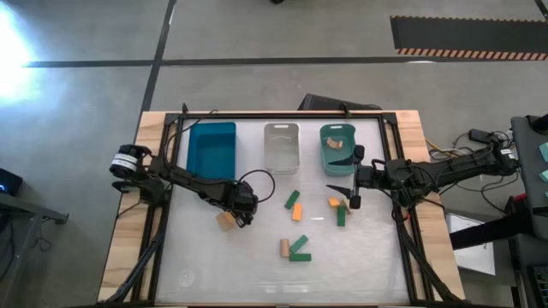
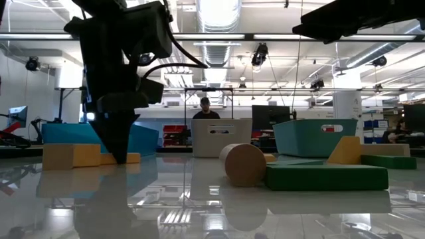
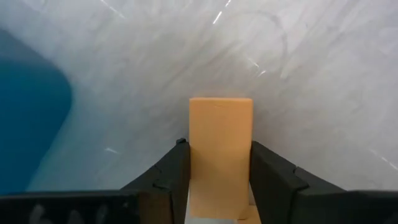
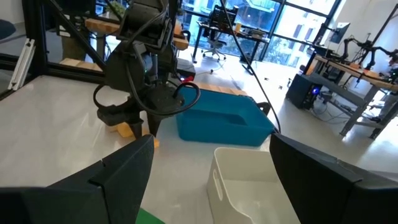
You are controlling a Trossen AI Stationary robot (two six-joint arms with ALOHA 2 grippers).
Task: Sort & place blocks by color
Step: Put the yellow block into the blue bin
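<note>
An orange block (image 3: 221, 149) is held between the fingers of the left gripper (image 1: 238, 216), which is lowered to the white tabletop (image 1: 214, 265) just in front of the blue bin (image 1: 211, 148). The right gripper (image 1: 353, 198) is raised above the table in front of the teal bin (image 1: 339, 147), with its fingers (image 4: 118, 171) spread wide apart and nothing between them. Green and orange blocks are scattered mid-table: an orange block (image 1: 296, 212) beside a green one (image 1: 292, 199), and a tan block (image 1: 283, 248) touching a green bar (image 1: 300, 249). A clear bin (image 1: 281, 145) is set between the two coloured bins.
</note>
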